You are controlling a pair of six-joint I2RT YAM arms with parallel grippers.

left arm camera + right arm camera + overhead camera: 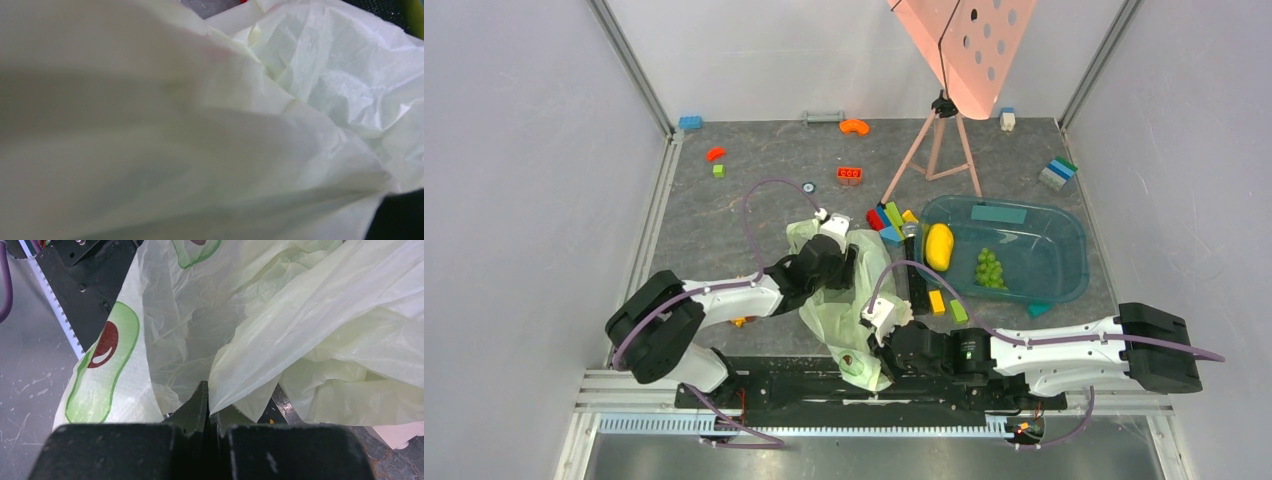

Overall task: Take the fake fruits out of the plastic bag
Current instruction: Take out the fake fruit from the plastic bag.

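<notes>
The pale-green plastic bag (pixel 834 315) lies crumpled between my two grippers near the table's front edge. The yellow oblong fruit (pixel 939 246) and the green bumpy cluster (pixel 990 268) lie in the teal tray (pixel 1064 265), outside the bag. My right gripper (pixel 207 390) is shut, pinching a fold of the bag (pixel 300 315); in the top view it (pixel 879 340) sits at the bag's near end. My left gripper (pixel 836 258) is at the bag's far end. The bag (pixel 300 100) fills the left wrist view and hides the fingers.
Coloured bricks (pixel 889 220) lie just left of the tray, with a yellow brick (pixel 936 301) and a green brick (pixel 959 311) at its front. A pink tripod stand (pixel 939 150) is behind the tray. More bricks (pixel 1057 172) are scattered at the far side.
</notes>
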